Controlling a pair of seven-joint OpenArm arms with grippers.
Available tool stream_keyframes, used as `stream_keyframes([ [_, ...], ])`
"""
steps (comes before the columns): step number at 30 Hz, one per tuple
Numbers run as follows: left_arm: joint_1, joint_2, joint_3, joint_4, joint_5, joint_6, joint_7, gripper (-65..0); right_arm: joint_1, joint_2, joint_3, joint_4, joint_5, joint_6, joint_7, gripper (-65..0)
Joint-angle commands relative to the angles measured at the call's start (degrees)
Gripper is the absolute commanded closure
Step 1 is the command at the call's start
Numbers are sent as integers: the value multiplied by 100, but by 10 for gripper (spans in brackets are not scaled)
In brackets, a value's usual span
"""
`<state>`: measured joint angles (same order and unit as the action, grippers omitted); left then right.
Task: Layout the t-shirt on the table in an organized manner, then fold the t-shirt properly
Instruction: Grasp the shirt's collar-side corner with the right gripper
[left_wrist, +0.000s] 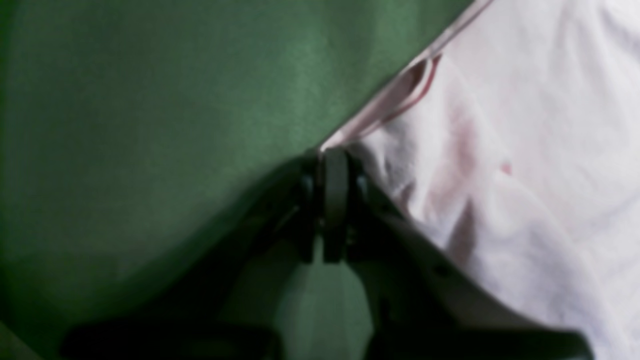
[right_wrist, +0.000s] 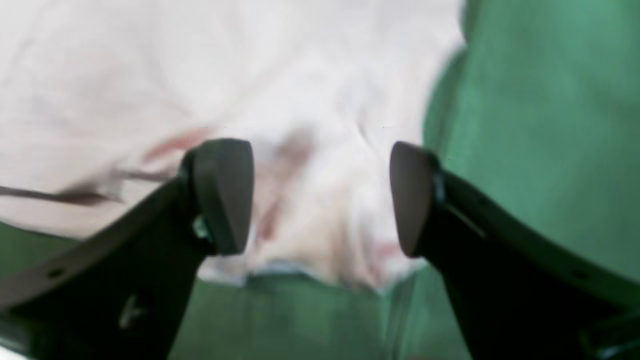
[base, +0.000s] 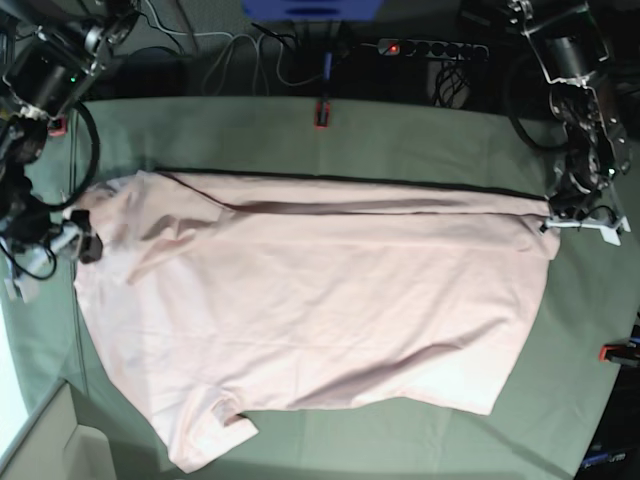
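The pale pink t-shirt (base: 310, 300) is laid across the green worktop (base: 420, 130), its long axis running from one arm to the other, a sleeve at the near corner. The left pincer (left_wrist: 334, 155) is pressed together, pinching the shirt's corner by the hem; in the base view it is found at the shirt's right end (base: 556, 215). The right pincer (right_wrist: 320, 197) is spread wide, nothing held, with cloth lying directly between and beyond its pads. Both arms are at opposite ends, so further straightening is judged possible from either end.
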<state>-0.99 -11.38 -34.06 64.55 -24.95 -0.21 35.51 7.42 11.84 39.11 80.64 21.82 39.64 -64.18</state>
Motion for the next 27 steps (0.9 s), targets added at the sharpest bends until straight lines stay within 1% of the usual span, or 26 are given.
stream_keyframes([
  [1, -63, -62, -18, 81, -24, -10, -21, 0, -17, 113, 119, 107, 108, 36, 84, -432],
  [5, -63, -71, -18, 81, -24, -10, -21, 0, -368, 113, 287, 55, 99, 36, 163, -432],
  [7, -63, -71, -18, 81, -24, -10, -21, 0, -518, 104, 251, -95, 99, 36, 366, -431],
  [10, -63, -71, -18, 81, -24, -10, -21, 0, -606, 104, 260, -429, 99, 36, 612, -431],
  [14, -63, -80, -18, 81, -24, -10, -21, 0, -623, 148, 269, -833, 99, 36, 726, -431],
  [17, -37, -98, -27, 81, -24, -10, -21, 0, -711, 157, 278, -939, 99, 36, 752, -431],
  [19, -28, -98, -35, 81, -24, -10, -21, 0, -764, 157, 278, -930, 99, 36, 831, -419],
  [22, -10, -106, -35, 81, -33, -10, -21, 0, -852, 157, 278, -948, 99, 36, 919, -354],
  [27, -10, -106, -35, 81, -33, -10, -21, 0, -940, 131, 234, -956, 99, 36, 1016, -180],
])
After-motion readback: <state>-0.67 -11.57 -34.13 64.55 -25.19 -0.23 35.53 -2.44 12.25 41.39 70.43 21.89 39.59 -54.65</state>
